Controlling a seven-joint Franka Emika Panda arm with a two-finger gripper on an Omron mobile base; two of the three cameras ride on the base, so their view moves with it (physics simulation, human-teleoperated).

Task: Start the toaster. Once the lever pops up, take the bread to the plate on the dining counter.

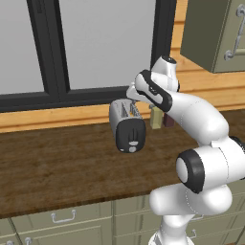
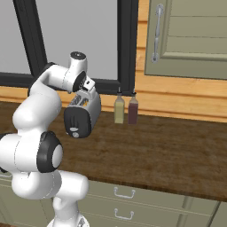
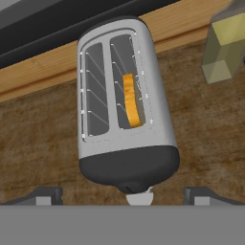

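Observation:
The silver-grey toaster (image 1: pixel 126 125) (image 2: pixel 83 112) (image 3: pixel 125 119) stands on the wood counter with handled drawers (image 1: pixel 57 160), its black end panel turned toward the counter's front edge. From above, the bread (image 3: pixel 130 99) sits sunk in the right slot, with its orange-brown crust showing. My gripper (image 3: pixel 125 196) (image 2: pixel 88 90) hovers just above the toaster, pointing down at it. Its fingertips (image 3: pixel 45 195) stand wide apart, open and empty. The lever shows as a small tab on the end panel. The plate and the dining counter are out of view.
Two bottles, one yellowish (image 2: pixel 119 110) (image 3: pixel 224 45) and one dark red (image 2: pixel 132 109), stand by the wall just right of the toaster. A wall cabinet (image 2: pixel 190 40) hangs above to the right, and a dark-framed window (image 1: pixel 95 43) is behind. Bare counter lies in front and to both sides.

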